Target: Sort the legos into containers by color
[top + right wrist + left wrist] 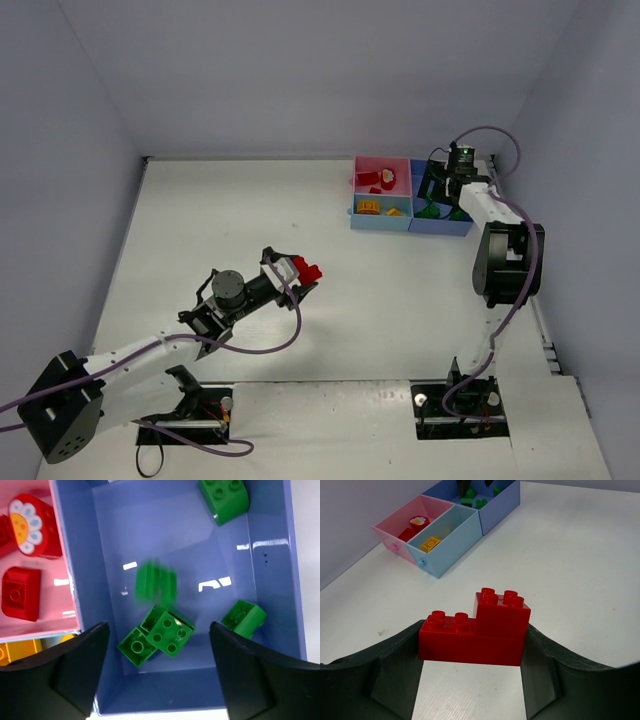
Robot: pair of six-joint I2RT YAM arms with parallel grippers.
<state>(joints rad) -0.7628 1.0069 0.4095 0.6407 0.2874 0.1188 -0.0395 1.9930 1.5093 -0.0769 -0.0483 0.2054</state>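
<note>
My left gripper (475, 647) is shut on a red lego clump (476, 629), held above the table (307, 268), well short of the containers. My right gripper (157, 630) is open over the medium blue tray (200, 545). Below it a blurred green lego (155, 584) is in mid-air, and a green clump (157, 635) and two other green bricks (223, 497) lie in that tray. The pink tray (427, 507) holds red pieces (21, 593). A yellow lego (430, 543) lies in the light blue tray (452, 540).
The three joined trays (381, 222) stand at the far right of the white table, close to the back wall. The right arm's body (505, 262) rises just to the right of them. Grey walls close in the left, back and right sides.
</note>
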